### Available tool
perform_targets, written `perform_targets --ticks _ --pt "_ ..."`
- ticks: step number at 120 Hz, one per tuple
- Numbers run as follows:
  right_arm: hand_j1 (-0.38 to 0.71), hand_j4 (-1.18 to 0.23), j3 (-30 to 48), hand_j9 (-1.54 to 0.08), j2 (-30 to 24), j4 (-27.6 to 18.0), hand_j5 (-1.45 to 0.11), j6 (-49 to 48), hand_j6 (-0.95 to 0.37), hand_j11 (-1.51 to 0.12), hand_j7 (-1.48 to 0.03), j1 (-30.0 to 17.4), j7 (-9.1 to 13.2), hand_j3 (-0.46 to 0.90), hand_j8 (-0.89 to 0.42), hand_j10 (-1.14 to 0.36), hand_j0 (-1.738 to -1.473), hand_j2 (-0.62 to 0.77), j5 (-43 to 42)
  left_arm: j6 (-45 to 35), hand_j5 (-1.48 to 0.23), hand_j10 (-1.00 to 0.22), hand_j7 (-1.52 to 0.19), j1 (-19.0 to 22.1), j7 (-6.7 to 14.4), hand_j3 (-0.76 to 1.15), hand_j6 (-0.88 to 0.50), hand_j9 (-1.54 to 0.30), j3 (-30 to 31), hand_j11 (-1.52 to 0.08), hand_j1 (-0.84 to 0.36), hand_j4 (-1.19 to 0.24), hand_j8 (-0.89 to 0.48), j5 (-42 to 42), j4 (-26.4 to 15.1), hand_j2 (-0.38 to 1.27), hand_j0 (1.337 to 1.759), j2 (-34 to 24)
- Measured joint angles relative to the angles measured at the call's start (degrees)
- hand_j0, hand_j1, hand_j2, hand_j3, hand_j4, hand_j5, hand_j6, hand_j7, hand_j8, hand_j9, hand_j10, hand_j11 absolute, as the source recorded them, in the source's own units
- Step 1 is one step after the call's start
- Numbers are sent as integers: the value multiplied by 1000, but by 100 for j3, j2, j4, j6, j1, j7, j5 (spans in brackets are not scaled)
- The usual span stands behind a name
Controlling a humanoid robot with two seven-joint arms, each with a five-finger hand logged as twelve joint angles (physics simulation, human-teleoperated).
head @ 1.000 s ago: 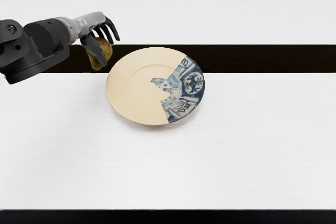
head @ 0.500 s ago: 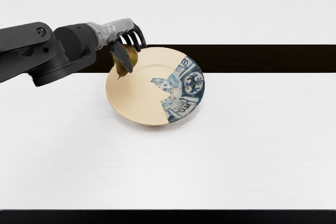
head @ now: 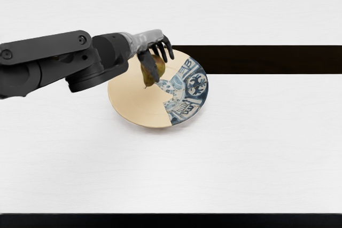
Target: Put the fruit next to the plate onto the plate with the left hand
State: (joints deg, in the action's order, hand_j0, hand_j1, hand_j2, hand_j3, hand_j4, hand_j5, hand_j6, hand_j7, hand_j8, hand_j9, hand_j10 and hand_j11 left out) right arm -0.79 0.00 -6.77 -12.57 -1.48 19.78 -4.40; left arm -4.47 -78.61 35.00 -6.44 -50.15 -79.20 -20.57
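A yellow-green pear (head: 153, 70) hangs in my left hand (head: 153, 57), whose dark fingers are curled around it. The hand and fruit are over the upper middle of the round plate (head: 136, 102), which is cream with a blue and white patterned patch on its right side. The pear looks held a little above the plate's surface; whether its tip touches I cannot tell. My left arm (head: 53, 65) reaches in from the left edge. The right arm is out of view.
The plate lies on a white table (head: 240, 148). A dark band (head: 267, 59) runs across the table behind the plate, partly covered by my arm.
My left hand has carried the pear rightward, from beside the plate's upper left rim to over the plate's middle. The arm now stretches further into view.
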Motion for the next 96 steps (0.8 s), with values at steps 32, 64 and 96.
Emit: perform_targets --ticks 32,64,96 --pt "-349 0 0 0 0 0 0 0 0 0 0 1 0 0 0 0 -1658 0 0 -138 -509 -351 -509 21 0 0 -389 -506 -52 -507 -58 -389 -330 82 508 253 1658 194" --pt "-349 0 -1 0 0 0 0 0 0 0 0 3 0 0 0 0 -1658 0 -7 -230 -160 -113 -160 -26 0 0 -124 -159 -96 -159 220 -123 -108 410 486 73 1658 198" --pt "-349 0 -8 0 0 0 0 0 0 0 0 4 -2 0 0 0 -1658 0 -8 -188 -65 -48 -64 46 0 0 -51 -64 -501 -64 295 -51 -47 2251 -771 24 1658 -481"
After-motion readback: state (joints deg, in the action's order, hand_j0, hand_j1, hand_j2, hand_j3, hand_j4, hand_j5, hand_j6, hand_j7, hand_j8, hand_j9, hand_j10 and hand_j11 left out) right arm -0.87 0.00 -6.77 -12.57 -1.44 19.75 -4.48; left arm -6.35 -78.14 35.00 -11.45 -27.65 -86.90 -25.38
